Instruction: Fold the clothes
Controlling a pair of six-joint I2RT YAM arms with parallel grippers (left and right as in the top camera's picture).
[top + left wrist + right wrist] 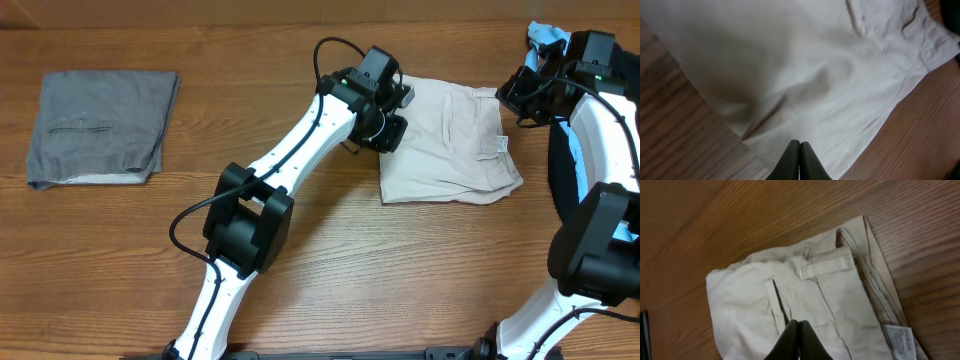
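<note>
The beige shorts (450, 145) lie folded on the wooden table at the right of centre, with a small white tag (503, 145) near their right edge. My left gripper (388, 125) hovers over the shorts' left edge; in the left wrist view its fingers (799, 143) are shut and empty above the cloth (805, 65). My right gripper (515, 98) is by the shorts' upper right corner; in the right wrist view its fingers (798, 323) are shut and empty above the waistband end (790, 295), with the tag (898, 340) at lower right.
A folded grey garment (100, 127) lies at the far left of the table (300, 260). A pale blue object (547, 35) sits at the back right behind the right arm.
</note>
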